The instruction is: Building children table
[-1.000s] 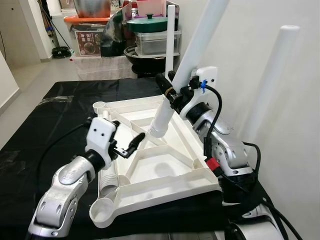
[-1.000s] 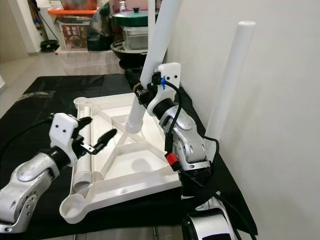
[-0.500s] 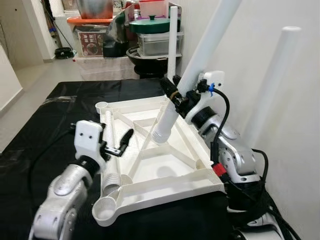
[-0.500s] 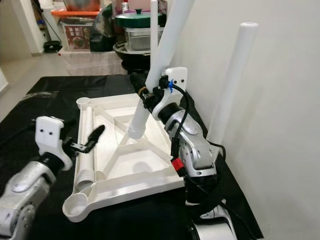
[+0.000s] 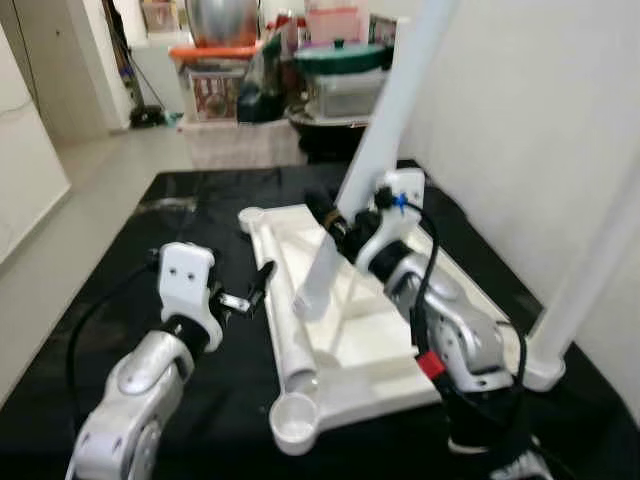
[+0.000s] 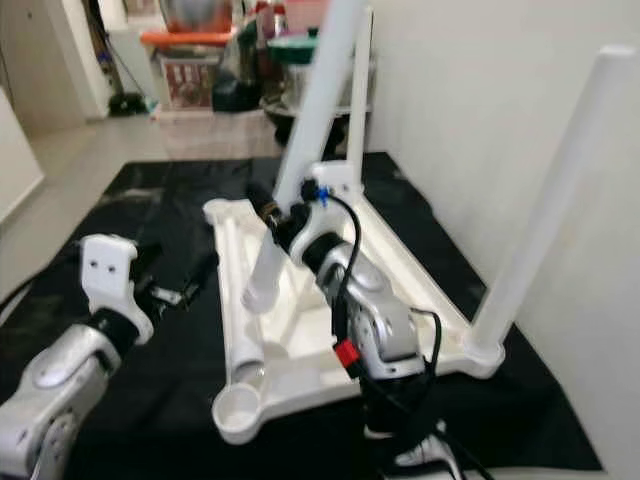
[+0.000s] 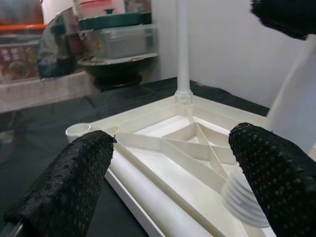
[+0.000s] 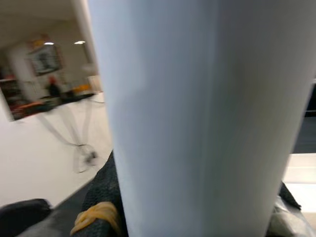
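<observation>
The upturned table top (image 5: 372, 345) is plain white, as are its legs (image 6: 560, 200). It lies on a matte black sheet (image 5: 120, 260). Both arms (image 5: 135, 390) are silver with white wrist housings, black cables and black, bumpy-textured fingers (image 7: 69, 182). At the upper left sits an orange lid (image 5: 215, 50).
</observation>
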### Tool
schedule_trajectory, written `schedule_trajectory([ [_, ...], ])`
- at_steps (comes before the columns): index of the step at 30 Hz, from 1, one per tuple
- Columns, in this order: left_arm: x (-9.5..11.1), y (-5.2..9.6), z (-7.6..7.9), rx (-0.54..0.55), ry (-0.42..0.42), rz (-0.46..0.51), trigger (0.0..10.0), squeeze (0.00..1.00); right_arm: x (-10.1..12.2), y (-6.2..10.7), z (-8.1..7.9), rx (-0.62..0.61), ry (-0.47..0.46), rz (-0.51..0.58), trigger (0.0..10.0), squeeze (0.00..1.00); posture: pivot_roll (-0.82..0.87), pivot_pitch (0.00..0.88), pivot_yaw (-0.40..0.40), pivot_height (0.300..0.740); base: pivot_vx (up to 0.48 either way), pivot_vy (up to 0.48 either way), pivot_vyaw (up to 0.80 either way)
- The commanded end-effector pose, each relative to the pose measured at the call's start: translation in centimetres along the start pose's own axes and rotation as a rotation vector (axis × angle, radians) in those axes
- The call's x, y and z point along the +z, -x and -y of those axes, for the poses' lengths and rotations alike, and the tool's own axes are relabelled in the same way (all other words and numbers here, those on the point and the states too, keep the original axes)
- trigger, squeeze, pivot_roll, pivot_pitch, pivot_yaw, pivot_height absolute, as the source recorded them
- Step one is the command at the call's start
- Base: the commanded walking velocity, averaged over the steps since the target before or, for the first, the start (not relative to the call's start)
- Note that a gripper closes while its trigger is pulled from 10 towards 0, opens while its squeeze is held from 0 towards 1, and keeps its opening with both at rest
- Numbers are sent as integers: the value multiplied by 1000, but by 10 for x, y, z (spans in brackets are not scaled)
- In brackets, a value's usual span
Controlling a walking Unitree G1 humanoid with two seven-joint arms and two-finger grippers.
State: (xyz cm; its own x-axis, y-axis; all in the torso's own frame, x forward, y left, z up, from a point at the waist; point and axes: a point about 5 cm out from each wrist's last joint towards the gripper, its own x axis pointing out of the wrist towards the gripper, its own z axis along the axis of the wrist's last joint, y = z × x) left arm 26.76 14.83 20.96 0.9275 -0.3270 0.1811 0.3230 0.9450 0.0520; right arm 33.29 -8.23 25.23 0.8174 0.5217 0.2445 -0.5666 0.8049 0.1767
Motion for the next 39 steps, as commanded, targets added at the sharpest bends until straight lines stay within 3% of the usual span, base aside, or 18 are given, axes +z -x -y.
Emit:
schedule_trajectory([
  [1, 0, 2, -1, 9, -3, 4, 10000, 0, 3, 0, -3, 4, 11, 14, 10000, 0, 85, 0, -18, 740, 0, 0, 0],
  [4, -1, 4, 2, -3, 7, 3, 10000, 0, 1, 1, -5, 17, -19, -8, 10000, 0, 82, 0, -19, 740, 0, 0, -533],
  [15, -5, 4, 5, -14, 38, -26, 10000, 0, 3, 3, -5, 9, 5, -11, 10000, 0, 77, 0, -17, 740, 0, 79, -791],
  [22, -4, 4, 6, -9, 37, -17, 10000, 0, 2, 2, -6, 13, -14, -26, 10000, 0, 79, 0, -21, 740, 0, 438, -229],
  [33, -4, 6, 11, -31, 43, -5, 10000, 0, 4, 3, -5, -5, 22, -3, 10000, 0, 79, 0, -19, 740, 0, 0, -73],
  [39, -3, 5, 12, -34, 46, -4, 10000, 0, 5, 3, -4, -10, 24, -4, 10000, 0, 77, 0, -17, 740, -369, 0, 0],
])
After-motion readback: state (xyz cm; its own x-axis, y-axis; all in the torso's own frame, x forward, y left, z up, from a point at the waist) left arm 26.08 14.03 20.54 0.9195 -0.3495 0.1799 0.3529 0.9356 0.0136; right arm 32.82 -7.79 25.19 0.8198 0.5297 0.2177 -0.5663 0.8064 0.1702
